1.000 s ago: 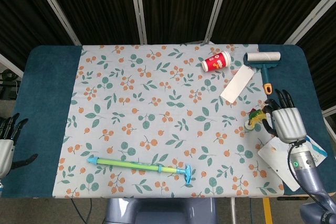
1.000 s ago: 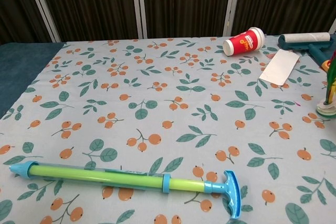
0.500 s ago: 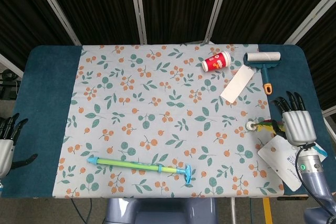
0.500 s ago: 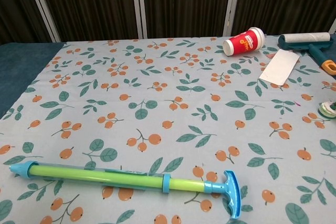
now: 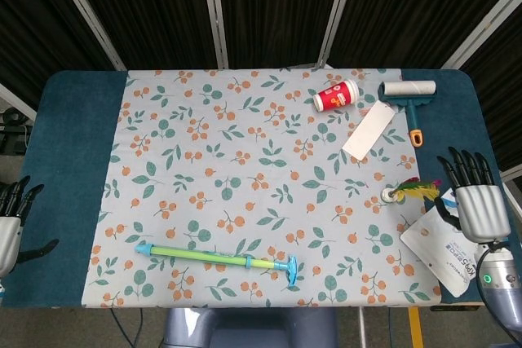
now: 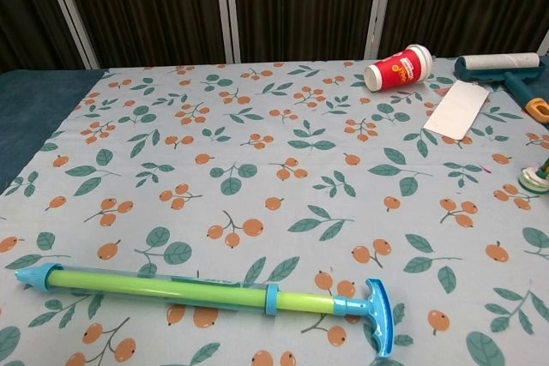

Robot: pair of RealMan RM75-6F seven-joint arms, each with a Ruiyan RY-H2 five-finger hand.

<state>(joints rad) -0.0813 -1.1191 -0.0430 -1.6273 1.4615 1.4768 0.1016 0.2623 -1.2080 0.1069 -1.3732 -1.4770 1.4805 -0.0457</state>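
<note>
Dark pleated curtain [image 5: 269, 6] behind, white poles [image 5: 214, 10], blue table [image 5: 73, 160]

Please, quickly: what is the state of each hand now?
Left hand: open, holds nothing, at the table's left edge.
Right hand: open, fingers spread, holds nothing; feather shuttlecock lies just beside it.

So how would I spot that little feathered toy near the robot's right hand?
Find the right edge of the floral tablecloth, just left of the right hand. The shuttlecock lies there beside a white pouch, the only thing with bright feathers on a round white base.
</note>
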